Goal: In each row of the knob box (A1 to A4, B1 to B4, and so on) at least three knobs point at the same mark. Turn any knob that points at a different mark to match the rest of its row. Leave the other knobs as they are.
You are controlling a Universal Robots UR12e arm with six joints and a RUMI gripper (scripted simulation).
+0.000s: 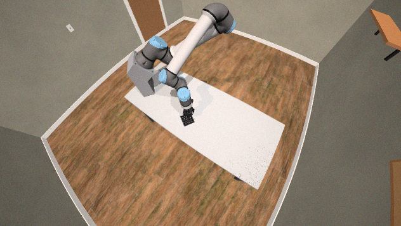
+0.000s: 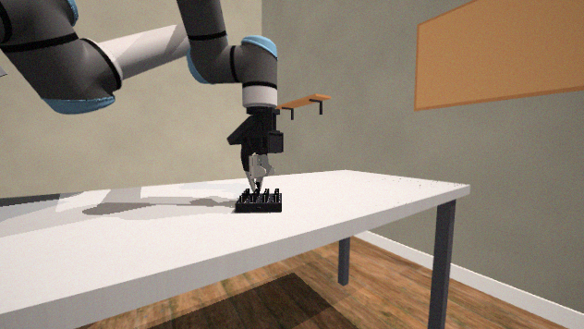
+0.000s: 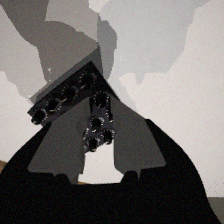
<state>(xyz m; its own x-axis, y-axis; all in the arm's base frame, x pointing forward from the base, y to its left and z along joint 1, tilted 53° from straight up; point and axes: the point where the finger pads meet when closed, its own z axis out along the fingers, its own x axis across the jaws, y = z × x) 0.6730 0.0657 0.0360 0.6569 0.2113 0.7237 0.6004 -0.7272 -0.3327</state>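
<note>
The black knob box sits on the white table, with rows of upright black knobs. My gripper points down over it, its fingertips low among the knobs. The fingers are a narrow gap apart, one on each side of a knob beside the row's end near the box corner. I see no firm grip on it. One outer row of knobs shows in full in the wrist view. The fingers hide many others. The marks and pointing directions are too small to read.
The white table carries the box near one long edge. Neighbouring knobs stand close to the fingers. The robot's base is at the table's end. Wall shelves are far off.
</note>
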